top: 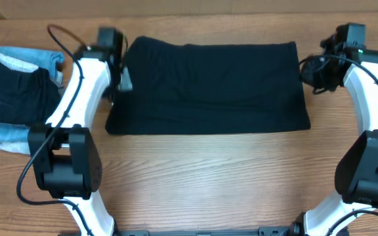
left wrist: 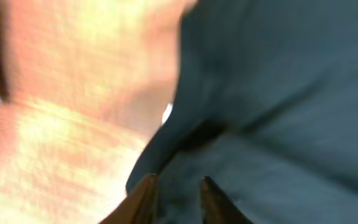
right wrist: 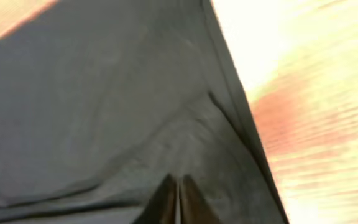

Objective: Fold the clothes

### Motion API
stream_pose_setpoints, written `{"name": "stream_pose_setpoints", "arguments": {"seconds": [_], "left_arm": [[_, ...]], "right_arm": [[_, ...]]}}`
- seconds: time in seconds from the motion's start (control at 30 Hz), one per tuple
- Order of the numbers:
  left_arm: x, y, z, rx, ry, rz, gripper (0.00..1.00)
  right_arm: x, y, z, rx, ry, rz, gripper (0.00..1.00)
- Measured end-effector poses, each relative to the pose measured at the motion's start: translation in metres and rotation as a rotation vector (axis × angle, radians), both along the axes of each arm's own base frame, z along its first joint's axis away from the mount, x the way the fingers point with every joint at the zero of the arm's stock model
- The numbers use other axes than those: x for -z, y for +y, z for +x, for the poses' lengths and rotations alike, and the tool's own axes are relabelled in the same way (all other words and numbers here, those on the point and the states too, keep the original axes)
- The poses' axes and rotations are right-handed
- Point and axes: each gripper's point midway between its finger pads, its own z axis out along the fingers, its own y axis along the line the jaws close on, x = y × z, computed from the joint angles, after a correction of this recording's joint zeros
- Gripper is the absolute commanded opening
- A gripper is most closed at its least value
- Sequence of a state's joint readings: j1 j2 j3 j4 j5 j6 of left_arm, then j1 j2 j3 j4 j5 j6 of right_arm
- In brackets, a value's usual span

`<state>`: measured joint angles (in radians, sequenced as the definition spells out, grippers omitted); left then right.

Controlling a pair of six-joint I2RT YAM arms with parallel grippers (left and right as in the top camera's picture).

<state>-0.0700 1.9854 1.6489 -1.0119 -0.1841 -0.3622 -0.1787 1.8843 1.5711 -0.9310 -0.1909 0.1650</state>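
Black T-shirt [top: 209, 85] lies flat on tabletop [top: 209, 177], far side, centre. It is folded to a wide rectangle w/ sleeves not showing, and the bottom edge is fairly straight. No neck tag seen from overhead.

Left end effector [left wrist: 176, 200] is at the shirt's left edge, approx halfway up. Fingers [left wrist: 143, 198] are a narrow gap apart, w/ dark cloth showing between and under them. Wrist view is blurred, so can't tell if any cloth is caught. A small dark fold sits just ahead of the tips, near where the shirt edge meets bare wood.

Right end effector [right wrist: 178, 194] is at the shirt's right edge, upper part. Tips are pressed together w/ only a thin line between them, above the cloth just inside the hem. Creases run in toward the tips, but it isn't pinched. This view is blurred too.

Far left of tabletop, apart from the shirt: dark garment [top: 12, 92] piled on light-blue denim [top: 31, 60].
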Motion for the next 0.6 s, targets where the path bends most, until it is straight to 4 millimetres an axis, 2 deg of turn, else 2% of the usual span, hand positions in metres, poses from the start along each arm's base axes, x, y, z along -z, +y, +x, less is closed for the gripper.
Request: {"name": "stream_pose_setpoints", "arguments": {"seconds": [0.07,0.13,0.17,0.2,0.23,0.3,0.37,0.4,0.43,0.5,0.57,0.6], "left_arm": [[-0.026,-0.019,0.033,0.082,-0.132,-0.090,0.39],[-0.035,-0.037,0.052,0.173,-0.213,-0.160,0.42],[-0.036,-0.041,0.056,0.198,-0.225,-0.174,0.42],[-0.034,-0.044,0.060,0.224,-0.234,-0.184,0.41],[-0.028,-0.047,0.064,0.241,-0.231,-0.191,0.40],[0.000,-0.050,0.072,0.265,-0.203,-0.201,0.34],[0.037,-0.051,0.079,0.277,-0.165,-0.202,0.33],[0.057,-0.052,0.082,0.282,-0.144,-0.204,0.33],[0.072,-0.052,0.085,0.289,-0.138,-0.203,0.32],[0.084,-0.052,0.085,0.302,-0.122,-0.199,0.26],[0.087,-0.051,0.083,0.308,-0.110,-0.192,0.09],[0.087,-0.050,0.082,0.311,-0.103,-0.187,0.05]], "right_arm": [[-0.010,0.012,0.021,-0.044,-0.091,-0.011,0.04],[-0.020,0.021,0.038,-0.087,-0.174,-0.029,0.04],[-0.022,0.027,0.042,-0.111,-0.192,-0.036,0.04],[-0.022,0.028,0.042,-0.123,-0.197,-0.041,0.04],[-0.024,0.039,0.047,-0.154,-0.220,-0.048,0.04],[-0.019,0.047,0.053,-0.179,-0.229,-0.057,0.04],[0.004,0.052,0.061,-0.196,-0.209,-0.061,0.04],[0.033,0.051,0.067,-0.199,-0.170,-0.059,0.04],[0.054,0.051,0.067,-0.199,-0.137,-0.058,0.04],[0.098,0.050,0.061,-0.198,-0.048,-0.049,0.04],[0.118,0.051,0.053,-0.200,0.006,-0.041,0.04],[0.118,0.050,0.053,-0.198,0.007,-0.044,0.04]]}}
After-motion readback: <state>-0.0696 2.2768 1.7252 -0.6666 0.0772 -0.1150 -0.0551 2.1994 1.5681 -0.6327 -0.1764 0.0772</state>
